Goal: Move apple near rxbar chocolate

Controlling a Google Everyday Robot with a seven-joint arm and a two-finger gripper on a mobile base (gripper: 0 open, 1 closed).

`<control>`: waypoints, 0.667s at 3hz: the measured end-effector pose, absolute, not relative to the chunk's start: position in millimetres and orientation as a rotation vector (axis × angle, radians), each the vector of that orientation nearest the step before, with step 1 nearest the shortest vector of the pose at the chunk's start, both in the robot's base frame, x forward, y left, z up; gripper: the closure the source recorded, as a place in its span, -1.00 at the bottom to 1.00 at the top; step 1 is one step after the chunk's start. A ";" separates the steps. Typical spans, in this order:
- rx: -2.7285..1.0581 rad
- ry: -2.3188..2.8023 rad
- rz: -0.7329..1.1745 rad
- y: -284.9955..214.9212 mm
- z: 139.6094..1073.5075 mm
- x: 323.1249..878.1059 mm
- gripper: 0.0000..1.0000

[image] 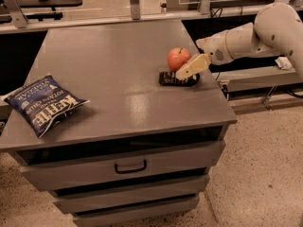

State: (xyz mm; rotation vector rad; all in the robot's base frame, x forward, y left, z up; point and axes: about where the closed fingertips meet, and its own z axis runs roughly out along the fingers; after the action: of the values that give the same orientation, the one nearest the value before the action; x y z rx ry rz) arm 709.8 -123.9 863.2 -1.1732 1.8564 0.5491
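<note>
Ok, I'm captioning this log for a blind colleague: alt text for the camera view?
The gripper, extended from the right, is beside an apple just behind an rxbar near the right edge of the grey cabinet. A blue chip bag lies far left.

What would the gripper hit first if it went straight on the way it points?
Probably the apple: the gripper, beside it, points down-left at it, though depth is unclear.
</note>
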 end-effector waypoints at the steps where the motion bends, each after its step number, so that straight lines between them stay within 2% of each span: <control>1: -1.143 1.814 0.529 -149.2 875.7 706.3 -1.00; 2: -1.102 1.714 0.512 -200.7 896.5 697.1 -1.00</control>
State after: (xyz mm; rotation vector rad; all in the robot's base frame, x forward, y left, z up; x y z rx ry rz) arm 697.1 -200.7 896.5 -1.1022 1.7136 0.5123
